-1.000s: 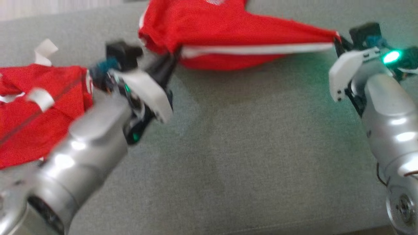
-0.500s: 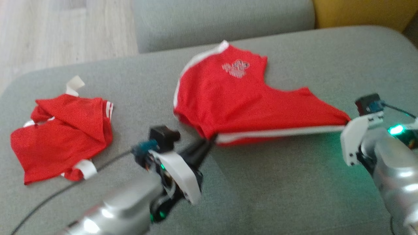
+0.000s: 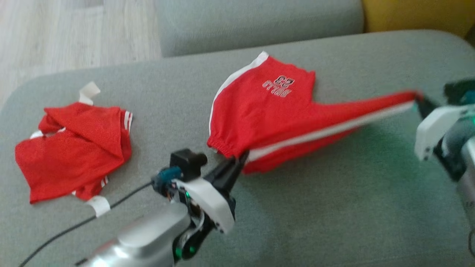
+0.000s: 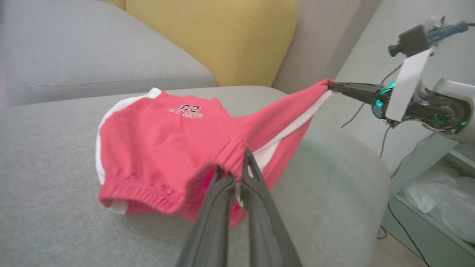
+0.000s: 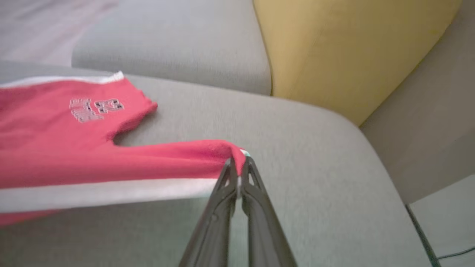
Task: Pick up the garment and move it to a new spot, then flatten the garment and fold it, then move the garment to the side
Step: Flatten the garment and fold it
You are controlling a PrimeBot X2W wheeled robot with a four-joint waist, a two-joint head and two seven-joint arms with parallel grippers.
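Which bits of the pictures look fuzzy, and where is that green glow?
Head view: the right pincer and the stretched leg of the shorts look smeared, and a green glow tints the couch below. Left wrist view: fairly sharp, with a green lamp lit. Right wrist view: the white stripe is blurry.

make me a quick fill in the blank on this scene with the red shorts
1. The stripe down the side of the red shorts is ____.
2. The left claw and right claw are both ____ on the shorts.
3. The other red garment lies on the sofa to the robot's ____ of the shorts.
4. The cushion at the back is ____.
Missing words: white; shut; left; yellow.
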